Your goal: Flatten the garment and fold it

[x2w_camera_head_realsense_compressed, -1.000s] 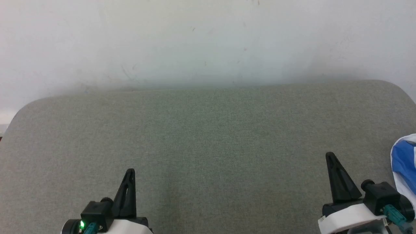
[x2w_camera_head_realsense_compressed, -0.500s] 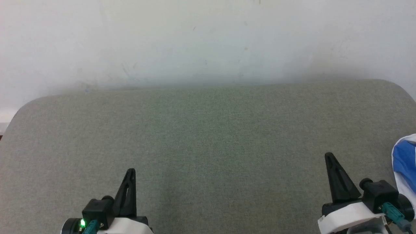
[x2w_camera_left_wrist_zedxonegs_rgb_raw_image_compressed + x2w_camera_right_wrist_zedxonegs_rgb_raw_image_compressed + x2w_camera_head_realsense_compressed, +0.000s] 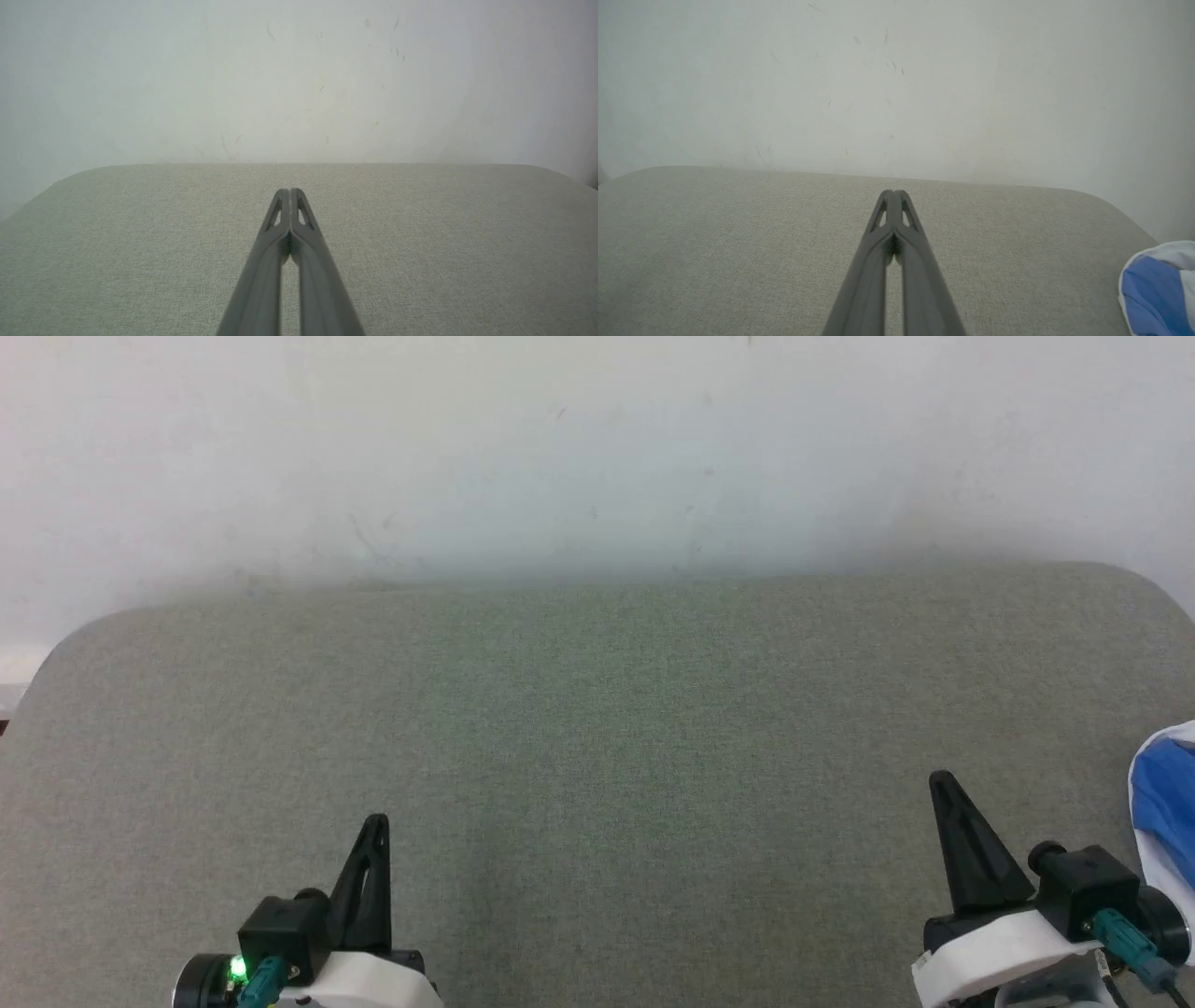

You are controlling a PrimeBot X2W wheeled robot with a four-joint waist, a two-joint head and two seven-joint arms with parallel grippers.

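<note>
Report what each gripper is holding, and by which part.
Nothing is held. The left gripper and right gripper are both shut and empty; the garment lies apart, on the robot's right.

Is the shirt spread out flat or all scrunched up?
Scrunched up, it seems. The garment shows as a rounded blue-and-white lump at the right edge of the grey surface, not laid flat. Most of it is cut off from view.

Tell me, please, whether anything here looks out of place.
The crumpled white-and-blue garment sits at the far right of the grey fabric surface, beside the shut right claw, not spread out centrally.
</note>
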